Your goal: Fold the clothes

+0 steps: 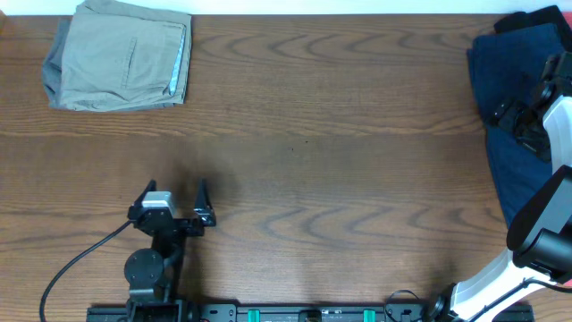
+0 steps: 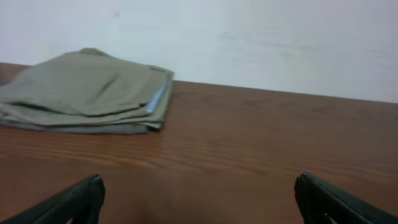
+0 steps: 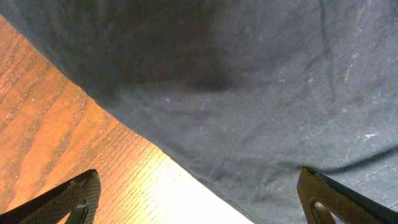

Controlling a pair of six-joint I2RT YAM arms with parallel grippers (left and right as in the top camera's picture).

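Observation:
A folded khaki garment (image 1: 121,54) lies at the table's far left corner; it also shows in the left wrist view (image 2: 87,93). A dark blue garment (image 1: 518,134) lies unfolded at the far right edge and fills the right wrist view (image 3: 249,87). My left gripper (image 1: 176,199) is open and empty, near the front left, well short of the khaki garment. My right gripper (image 1: 521,121) is open, hovering over the blue garment's left edge (image 3: 186,158), with one finger over wood and one over cloth.
The brown wooden table (image 1: 313,152) spreads between the two garments. A black cable (image 1: 76,264) runs from the left gripper to the front edge. A pale wall (image 2: 249,37) stands behind the table.

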